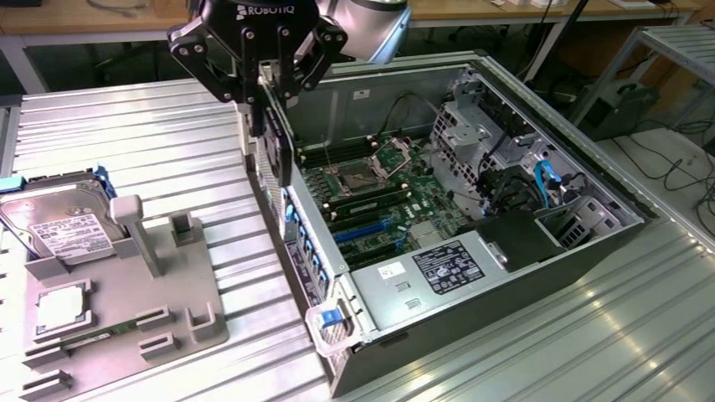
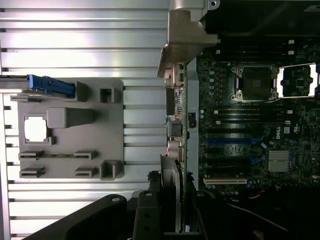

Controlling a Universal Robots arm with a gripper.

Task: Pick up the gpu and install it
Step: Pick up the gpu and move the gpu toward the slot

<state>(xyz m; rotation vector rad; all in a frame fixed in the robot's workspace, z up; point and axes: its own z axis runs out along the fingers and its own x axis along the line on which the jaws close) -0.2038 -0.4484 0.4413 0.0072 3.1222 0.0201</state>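
We have the gpu [image 1: 274, 142] pinched by its upper edge between the jaws of the gripper [image 1: 274, 84], and it hangs straight down beneath them, seen nearly edge-on in the exterior view. Its pale bracket [image 2: 185, 42] closes one end of the card. Right below the jaws runs the rear rim of the open computer case [image 1: 604, 243], so the card hovers at the edge rather than over the motherboard [image 1: 374, 188]. That board, with its blue slots [image 1: 363, 228], lies lower than the jaws and off to one side. The grey fixture [image 1: 167, 310] on the worktop [image 1: 134, 117] lies off to the other side, well apart. As we read it, the card stands crosswise to the slots. Doing this carry well means a firm pinch, the card kept plumb, its lower edge held clear of the rim, and card and slot squared up before any downward pressure.
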